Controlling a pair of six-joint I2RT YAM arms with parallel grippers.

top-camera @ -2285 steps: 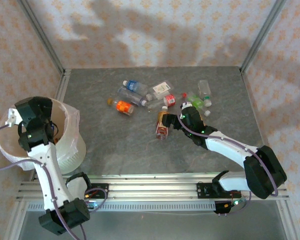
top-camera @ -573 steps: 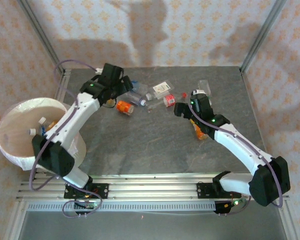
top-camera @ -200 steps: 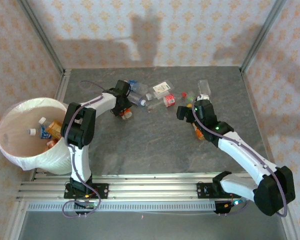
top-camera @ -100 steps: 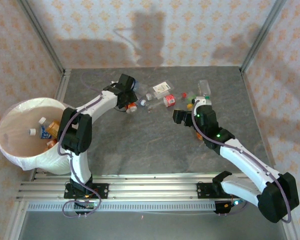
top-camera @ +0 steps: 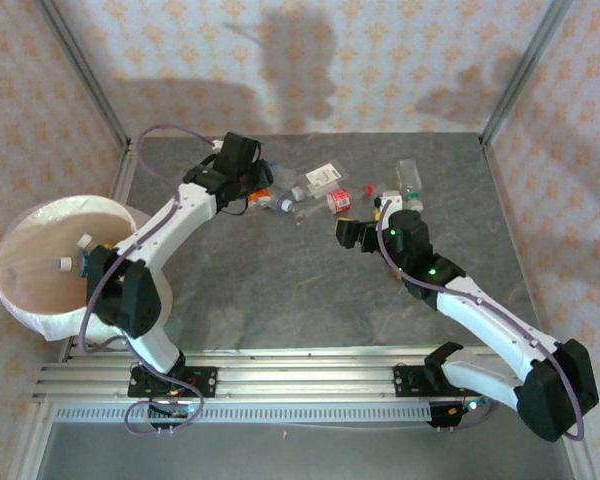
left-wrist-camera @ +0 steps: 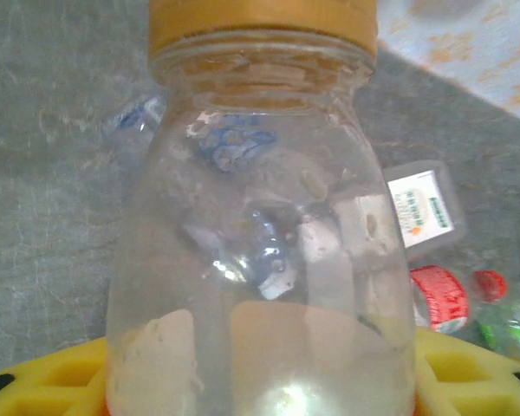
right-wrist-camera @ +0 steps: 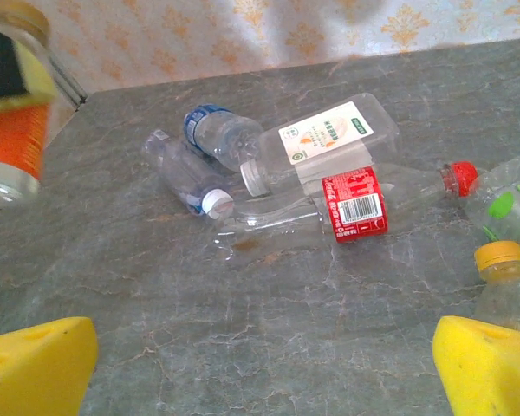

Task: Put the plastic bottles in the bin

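The left tool [top-camera: 256, 188] clenched on orange-capped clear bottle [left-wrist-camera: 260, 217]; right tool [right-wrist-camera: 260, 368] released, empty, near loose bottles [right-wrist-camera: 329, 139] on the bench [right-wrist-camera: 243, 303].

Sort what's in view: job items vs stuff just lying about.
Job: clear orange-capped plastic bottle held in the left jaws; blue-labelled clear plastic bottle; flat white-labelled bottle; red-labelled bottle; green-labelled bottle; large round white bag-lined bin.
Not job (fixtures): grey stone-look table; silver aluminium rail; purple cable.
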